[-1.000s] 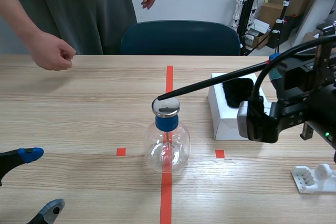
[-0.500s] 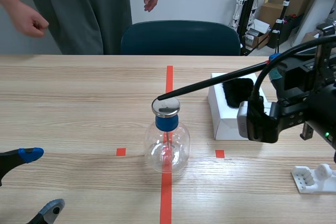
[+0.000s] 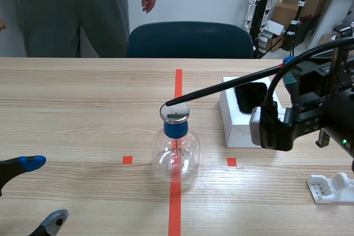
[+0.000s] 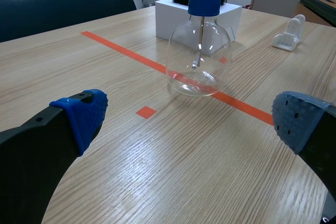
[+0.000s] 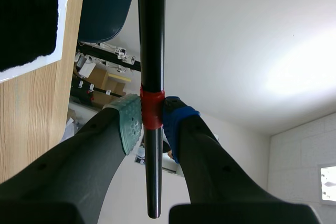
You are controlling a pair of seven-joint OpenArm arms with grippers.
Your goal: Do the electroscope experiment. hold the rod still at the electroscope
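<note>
The electroscope [image 3: 176, 148] stands in the middle of the scene view, right on the long orange-red line. It is a round glass bottle with a blue stopper [image 3: 176, 129] and a shiny metal cap [image 3: 175, 113] on top. In the left wrist view a thin metal stick hangs down inside the glass.

The rod [image 3: 221, 88] is long and black. It slants from the middle right of the scene view down to the metal cap. Its tip sits at the cap's upper left edge and looks like it touches, but I cannot tell for sure.

The right gripper [image 5: 152, 121] is squeezed tight on the rod, one pad on each side, right at a red band [image 5: 152, 109] on the rod.

The left gripper [image 3: 40, 192] is in the lower left corner of the scene view, low over the table [image 3: 83, 114]. Its fingers are spread wide and hold nothing. The electroscope is ahead of it, well apart.

A white box [image 3: 237, 125] lies right of the electroscope with black fur [image 3: 251, 95] on top. A small white stand [image 3: 329, 186] lies in the lower right corner. A blue chair [image 3: 191, 40] and a person [image 3: 72, 9] are at the top.
</note>
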